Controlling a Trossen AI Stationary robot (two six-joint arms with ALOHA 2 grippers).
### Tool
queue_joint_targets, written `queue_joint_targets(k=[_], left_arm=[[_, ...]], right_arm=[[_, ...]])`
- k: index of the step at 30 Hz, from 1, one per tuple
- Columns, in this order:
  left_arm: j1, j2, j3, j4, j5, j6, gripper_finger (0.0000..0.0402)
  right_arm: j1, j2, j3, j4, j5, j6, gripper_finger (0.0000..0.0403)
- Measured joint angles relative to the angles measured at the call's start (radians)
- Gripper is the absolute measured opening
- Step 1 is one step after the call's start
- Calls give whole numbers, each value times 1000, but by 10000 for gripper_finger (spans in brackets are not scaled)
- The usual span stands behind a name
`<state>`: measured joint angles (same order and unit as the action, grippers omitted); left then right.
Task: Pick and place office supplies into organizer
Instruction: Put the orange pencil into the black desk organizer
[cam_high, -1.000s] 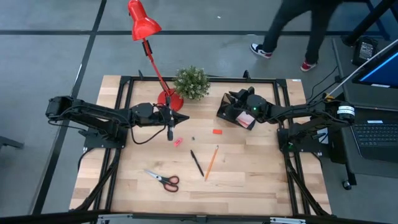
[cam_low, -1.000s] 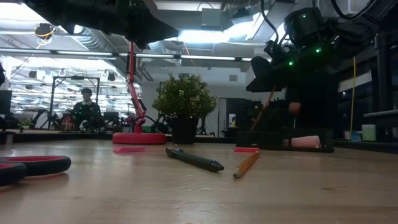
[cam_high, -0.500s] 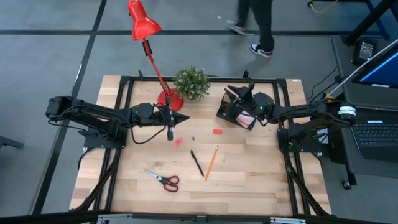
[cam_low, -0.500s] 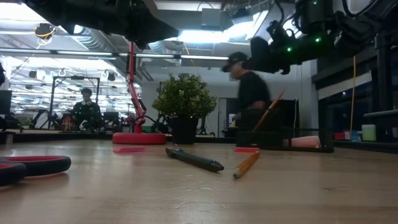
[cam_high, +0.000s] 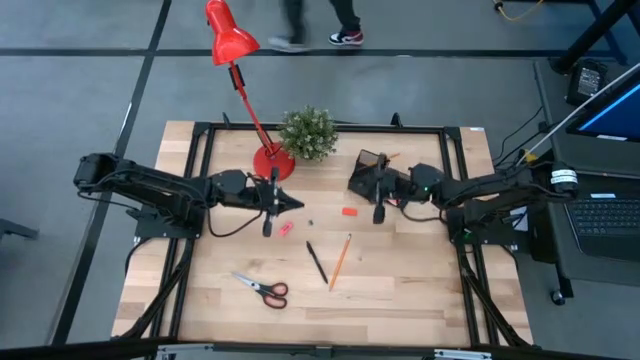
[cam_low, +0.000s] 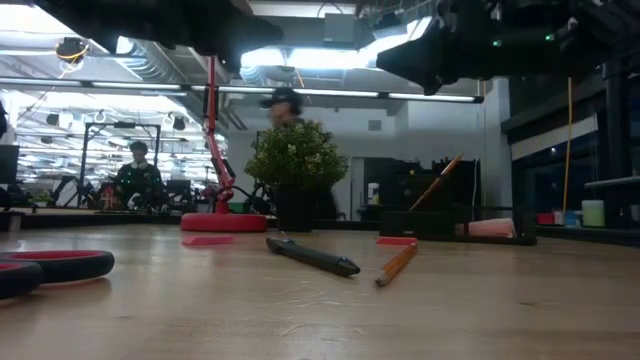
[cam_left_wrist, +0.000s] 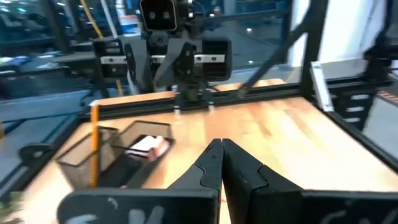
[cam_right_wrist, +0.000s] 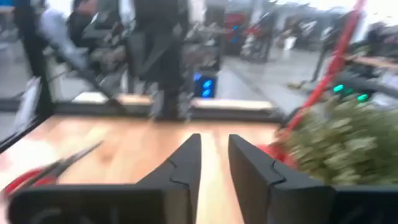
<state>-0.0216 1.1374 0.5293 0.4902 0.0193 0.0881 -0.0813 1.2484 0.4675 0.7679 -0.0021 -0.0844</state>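
The black mesh organizer (cam_high: 368, 165) stands at the far right of the table, on its base. An orange pencil (cam_low: 440, 180) leans in it, and a pink pad (cam_left_wrist: 149, 146) lies in its tray. My right gripper (cam_right_wrist: 214, 140) hovers level just above the organizer's near side (cam_high: 360, 190), pointing toward the table's left, fingers a little apart with nothing between them. My left gripper (cam_left_wrist: 219, 149) hangs shut at mid-table (cam_high: 298, 203), pointing right. On the wood lie a red eraser (cam_high: 349, 211), a pink eraser (cam_high: 285, 229), a black pen (cam_high: 316, 261), a second orange pencil (cam_high: 340, 260) and red-handled scissors (cam_high: 262, 288).
A red desk lamp stands on its base (cam_high: 272, 160) at the far middle, next to a green potted plant (cam_high: 307, 133). A black frame (cam_high: 200, 130) runs around the table. A person (cam_low: 285, 105) walks behind the far edge. Bare wood (cam_high: 420, 280) lies at the near right.
My right gripper has risen off the organizer, tipped up from slanting down to level and swung toward the near edge. The pencil stays leaning in the organizer. My left gripper has swung slightly toward the near edge. The person behind the table has walked leftward.
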Motion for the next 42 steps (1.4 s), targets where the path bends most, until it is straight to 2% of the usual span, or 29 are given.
queue_joint_targets(k=[6, 9, 14, 17, 20, 24, 27, 33, 42], left_arm=[[-93, 0, 0, -24, 1, -54, 2], [-142, 0, 0, -54, -18, -95, 2], [-228, 19, 0, -97, -164, -191, 3], [-272, 40, 0, -115, -209, -229, 2], [-309, 64, 0, -111, -209, -233, 2], [-342, 94, 0, -106, -210, -238, 3], [-351, 111, 0, -106, -212, -258, 3], [-352, 122, 0, -105, -212, -261, 3], [-352, 122, 0, -105, -209, -246, 3]], right_arm=[[86, 1, 0, -61, 0, -1, 12], [129, 0, 0, -61, 0, -4, 8], [185, 0, 0, -101, 12, -3, 3], [213, 0, 0, -177, 63, 37, 5], [246, 0, 0, -257, 69, 59, 3], [294, 0, 0, -292, 66, 80, 3], [318, 0, 9, -314, 13, 76, 4], [342, 26, 150, -566, 4, 81, 12], [347, 170, 390, -913, 7, 21, 71]])
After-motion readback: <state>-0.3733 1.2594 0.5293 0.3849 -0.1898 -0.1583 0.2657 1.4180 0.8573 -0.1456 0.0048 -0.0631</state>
